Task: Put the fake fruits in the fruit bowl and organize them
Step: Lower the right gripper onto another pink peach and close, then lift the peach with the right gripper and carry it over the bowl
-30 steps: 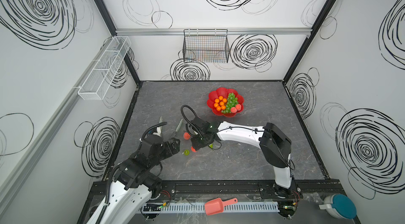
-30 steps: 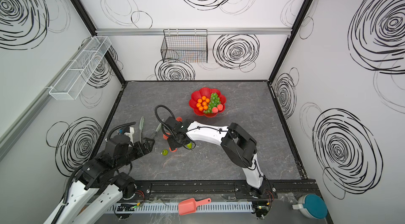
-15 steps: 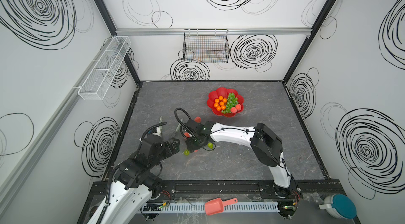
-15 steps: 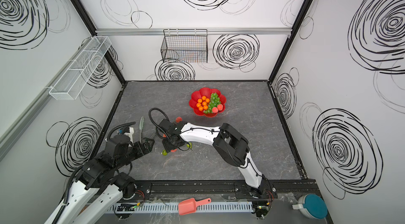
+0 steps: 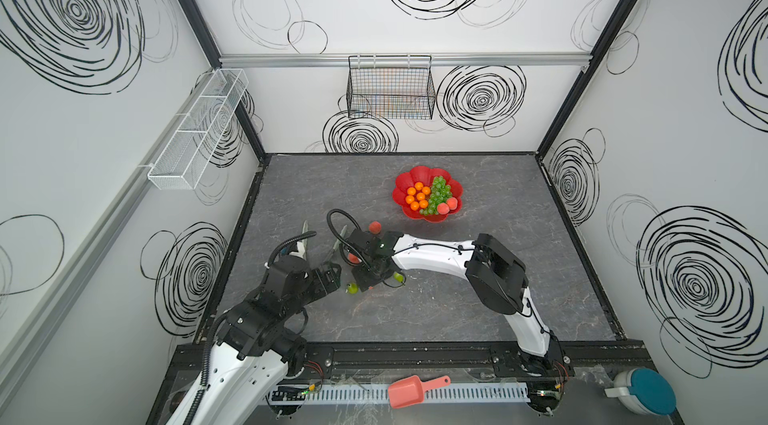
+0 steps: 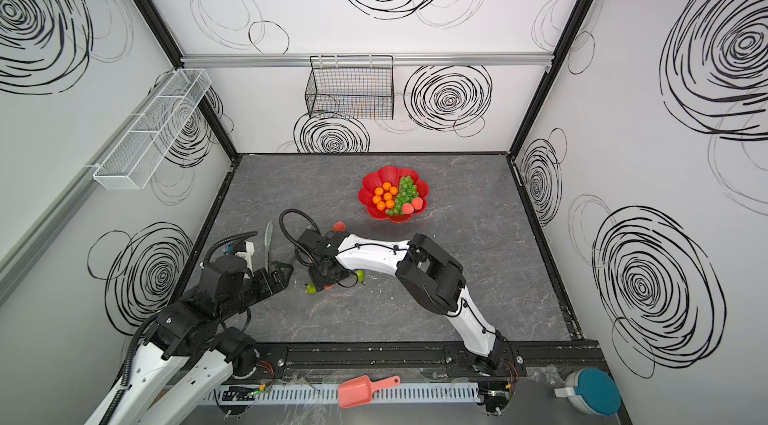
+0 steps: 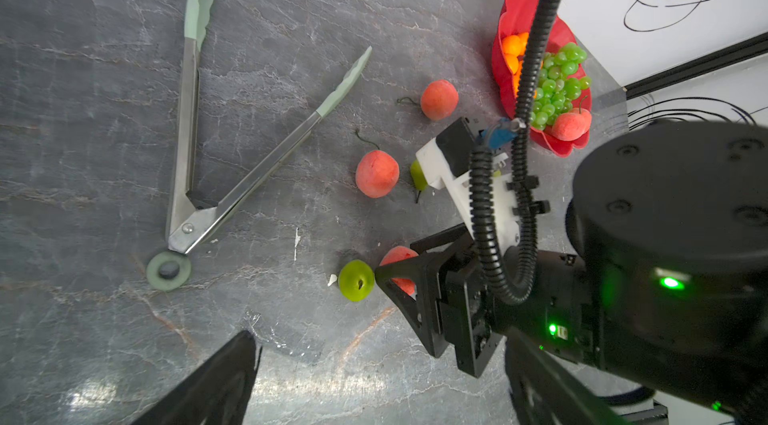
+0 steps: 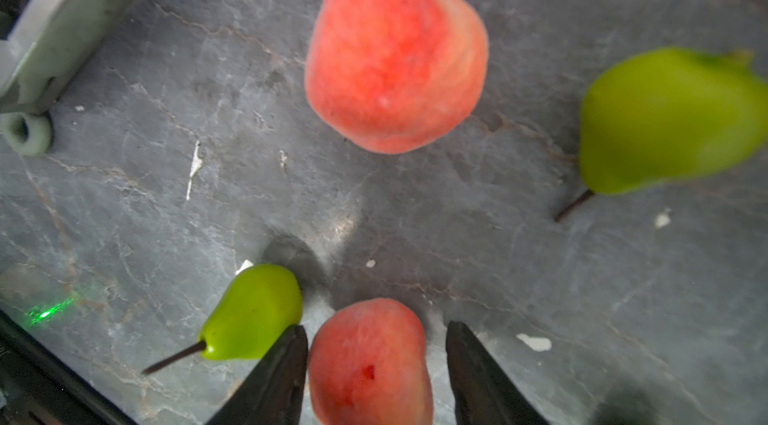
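Observation:
The red flower-shaped fruit bowl (image 5: 415, 178) (image 6: 374, 186) (image 7: 505, 20) holds several oranges (image 5: 417, 196), the grapes (image 5: 438, 194) and two peaches (image 5: 448, 205). On the table lie a loose peach (image 5: 375, 227), another peach (image 7: 376, 173) (image 8: 395, 49) and two pears (image 5: 352, 288) (image 5: 399, 277). My right gripper (image 5: 368, 283) (image 8: 376, 333) is open and down astride a third peach (image 8: 370, 360). One finger touches it and the other stands off. The near pear (image 8: 253, 313) rests against that finger's outer side. My left gripper (image 5: 332, 273) (image 7: 378, 335) is wide open and holds nothing, just left of the pear.
Metal tongs with green tips (image 5: 305, 236) (image 7: 187, 111) lie open on the table's left. A black wire basket (image 5: 390, 88) hangs on the back wall and a white mesh shelf (image 5: 195, 132) on the left wall. A salmon-pink scoop (image 5: 409, 389) lies on the front rail.
The right arm's elbow has swung left and its gripper has settled over the peach beside the pear, jaws narrowing slightly. The left arm has not moved.

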Tool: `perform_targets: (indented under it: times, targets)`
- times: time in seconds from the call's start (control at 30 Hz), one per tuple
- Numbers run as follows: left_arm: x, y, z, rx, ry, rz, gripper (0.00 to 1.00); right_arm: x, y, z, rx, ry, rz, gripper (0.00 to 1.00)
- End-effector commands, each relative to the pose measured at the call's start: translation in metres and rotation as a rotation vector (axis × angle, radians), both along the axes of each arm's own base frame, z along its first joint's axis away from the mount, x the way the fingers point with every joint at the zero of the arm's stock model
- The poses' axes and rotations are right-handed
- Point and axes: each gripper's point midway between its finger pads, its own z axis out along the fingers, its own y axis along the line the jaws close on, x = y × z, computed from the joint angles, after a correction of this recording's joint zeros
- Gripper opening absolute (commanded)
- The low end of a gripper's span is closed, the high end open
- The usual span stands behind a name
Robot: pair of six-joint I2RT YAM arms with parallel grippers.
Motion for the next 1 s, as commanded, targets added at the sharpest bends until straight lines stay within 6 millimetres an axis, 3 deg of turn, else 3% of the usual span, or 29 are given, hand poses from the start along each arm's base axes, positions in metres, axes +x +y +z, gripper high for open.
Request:
perform_targets:
  times: [0.0,0.63,0.97]
  targets:
    - [0.004,-0.001,0.002,-0.009,-0.022,0.001,0.96,-0.004,-0.003,-0.005,-0.047,-0.005,0.009,0.57]
    - [0.005,-0.001,0.000,-0.010,-0.023,0.001,0.96,-0.007,-0.007,-0.014,-0.076,-0.001,0.013,0.50]
    - [0.012,-0.006,0.008,-0.017,-0.058,-0.019,0.96,0.000,-0.008,0.003,-0.025,0.003,0.000,0.45]
